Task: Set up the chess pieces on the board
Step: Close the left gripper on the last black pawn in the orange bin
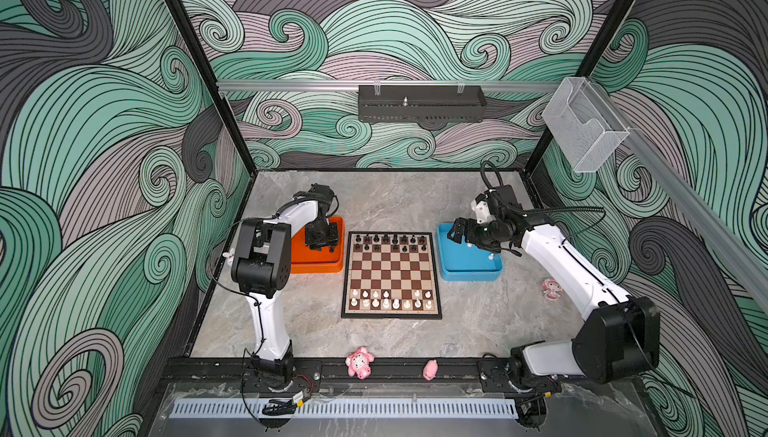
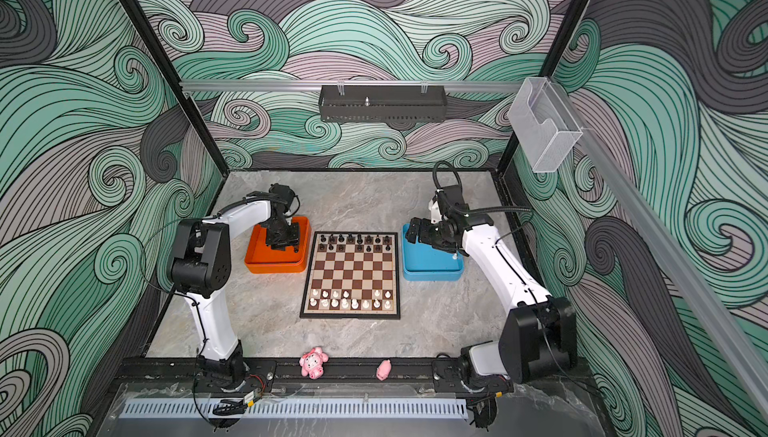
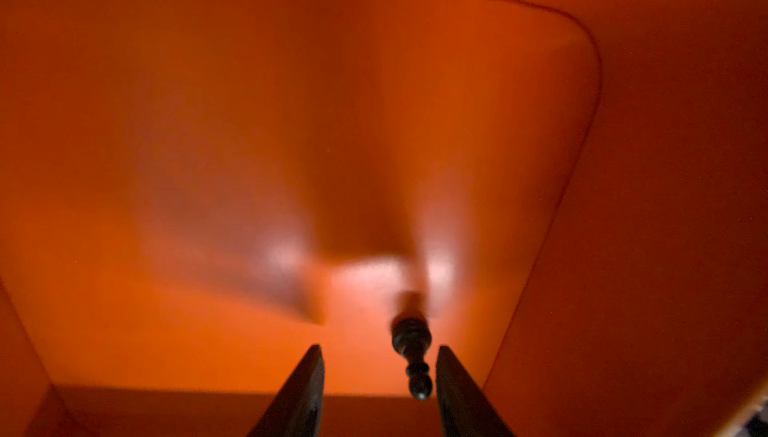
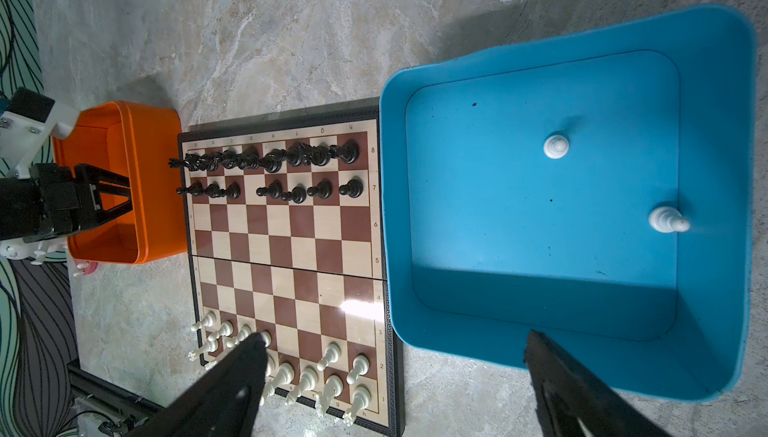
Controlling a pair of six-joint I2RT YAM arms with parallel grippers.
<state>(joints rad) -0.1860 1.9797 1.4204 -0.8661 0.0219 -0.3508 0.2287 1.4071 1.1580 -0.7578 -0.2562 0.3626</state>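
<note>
- The square brown-and-cream chessboard (image 1: 390,266) lies mid-frame on the grey marble counter (image 1: 390,202) in both top views.
- Glossy black chessmen (image 1: 390,241) fill its upper two rows but for one gap. White chessmen (image 1: 390,300) stand in the lower two rows, with gaps.
- Two more white pieces (image 4: 555,146) sit in the blue plastic tray (image 1: 469,275) right of the board, and the right pincer (image 4: 395,337) hangs above it, spread wide.
- The left pincer (image 3: 380,349) is down in the orange plastic tray (image 1: 316,266) left of the board, half-spread around one black piece (image 3: 411,339), not yet clamped.
</note>
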